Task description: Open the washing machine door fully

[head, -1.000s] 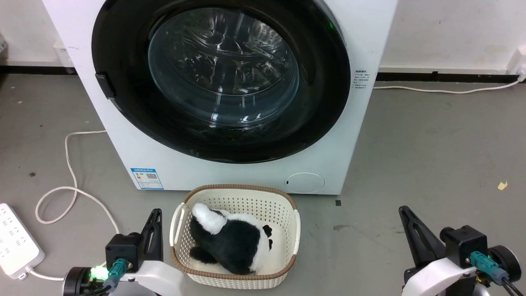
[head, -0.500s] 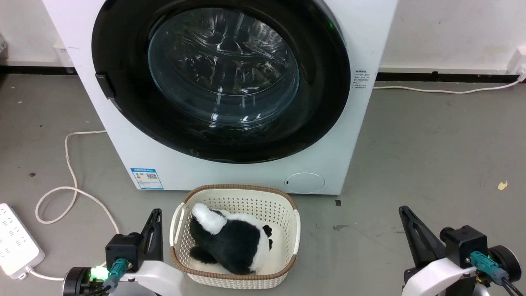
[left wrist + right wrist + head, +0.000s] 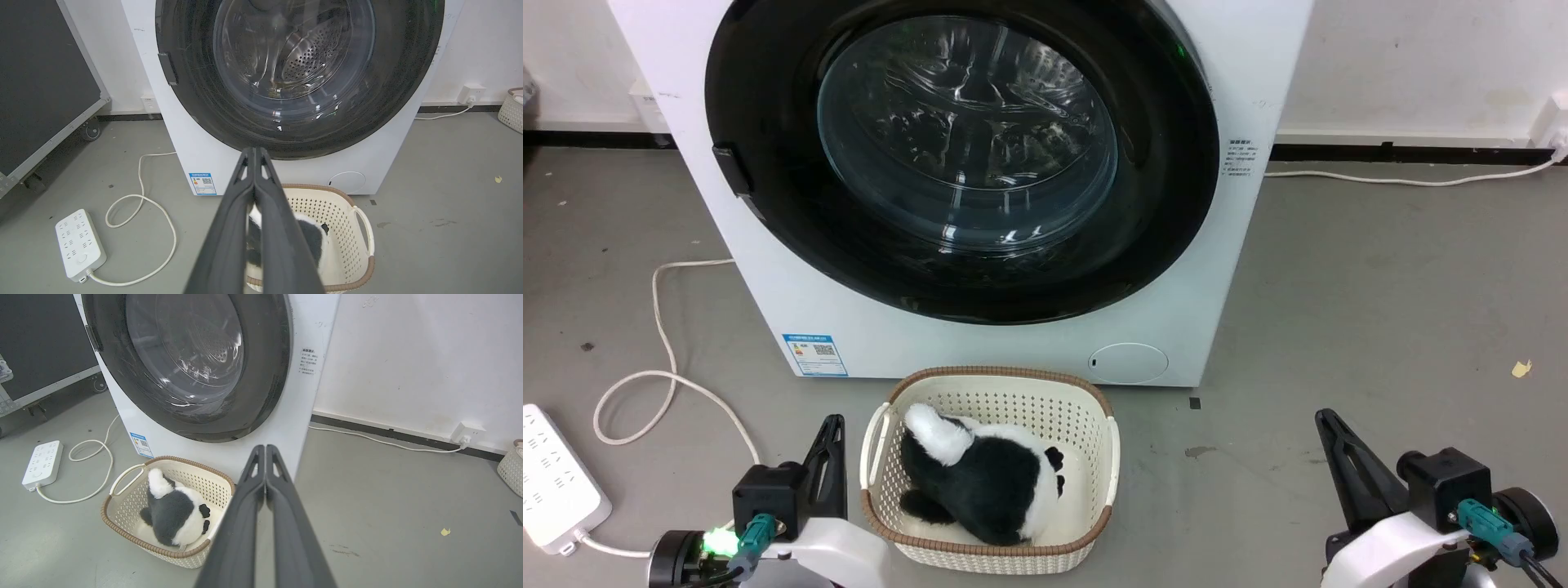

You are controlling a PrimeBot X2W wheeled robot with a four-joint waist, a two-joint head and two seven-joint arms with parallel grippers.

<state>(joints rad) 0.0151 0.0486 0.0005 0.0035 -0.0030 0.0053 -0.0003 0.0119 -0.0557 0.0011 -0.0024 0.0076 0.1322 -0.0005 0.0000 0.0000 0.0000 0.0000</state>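
Grey floor (image 3: 1380, 310) lies open right of the closed washing machine door (image 3: 964, 139).

This is looking like a test lab or workshop corner rather than a home laundry. A white washing machine (image 3: 768, 269) is standing free on a bare grey floor (image 3: 1380, 310), backing onto a plain white wall (image 3: 408, 355) with a dark skirting strip. A power strip (image 3: 556, 482) is lying loose on the floor, its cord (image 3: 662, 343) looping beside it. A black metal-edged panel (image 3: 41, 81) on casters is standing near the machine.
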